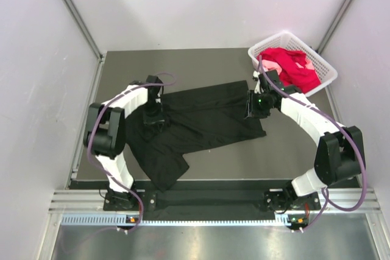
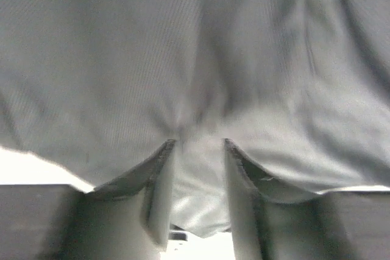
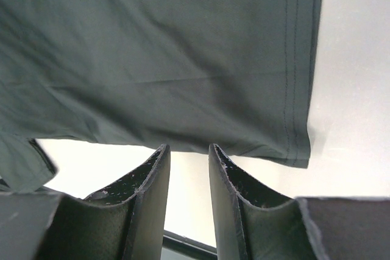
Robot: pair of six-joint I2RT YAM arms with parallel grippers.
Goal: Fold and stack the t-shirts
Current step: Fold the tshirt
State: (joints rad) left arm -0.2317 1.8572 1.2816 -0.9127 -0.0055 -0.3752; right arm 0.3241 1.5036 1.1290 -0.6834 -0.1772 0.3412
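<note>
Left gripper [image 2: 198, 144] is opening over a bunched fold of the black t-shirt [image 1: 201, 120]: cloth is showing through the gap between its fingers [image 2: 159, 178], and creases are gathering toward the tips. Right gripper [image 3: 189, 149] is hovering with its fingers only narrowly parted and nothing between them; bright table [image 1: 292, 144] is showing through the gap, and the stitched hem is lying just beyond the tips. By my judgement it is lining up to take that edge, so that both arms are carrying one side over for a fold.

From above, the black shirt is lying spread across the middle of the table, still unfolded, one sleeve trailing toward the near edge. Each arm is covering the spot it is working on, so the contact itself is going unseen there.

Farther back, the red t-shirt [image 1: 292, 65] and pink t-shirt [image 1: 308, 64] are waiting heaped in the white basket [image 1: 268, 41], too tangled to tell how they are lying.
</note>
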